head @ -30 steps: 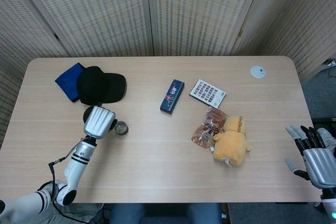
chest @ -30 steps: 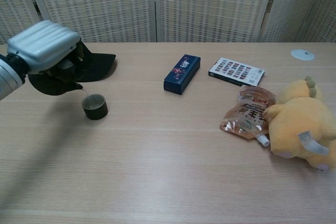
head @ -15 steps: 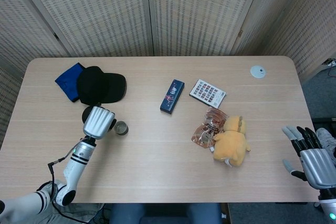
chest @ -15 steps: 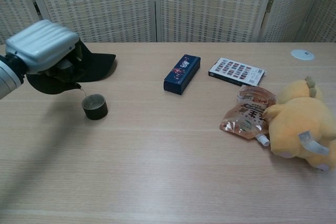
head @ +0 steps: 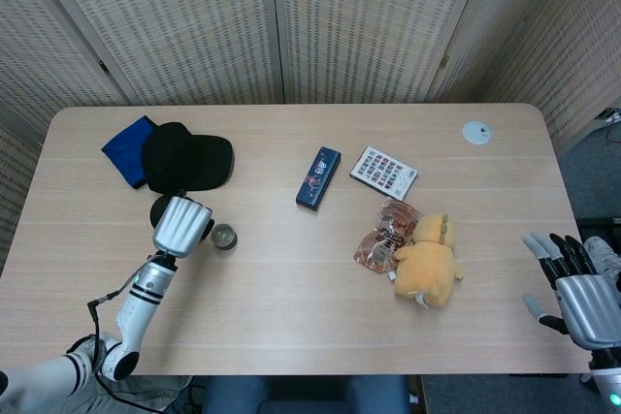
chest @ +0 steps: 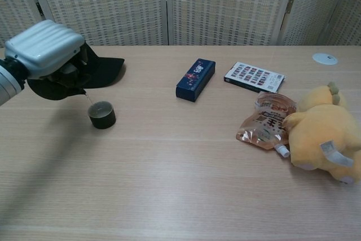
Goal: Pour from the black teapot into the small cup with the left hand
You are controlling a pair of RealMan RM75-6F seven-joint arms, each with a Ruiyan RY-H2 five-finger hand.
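Teapot (chest: 72,80) gripped under left hand (chest: 44,49), spout above small cup (chest: 102,114).

Lab-like test space, woven screen panels (head: 320,26), wooden table (head: 291,288)

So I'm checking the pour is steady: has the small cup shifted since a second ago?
No. The small cup sits at the same spot below the black cap in the chest view.
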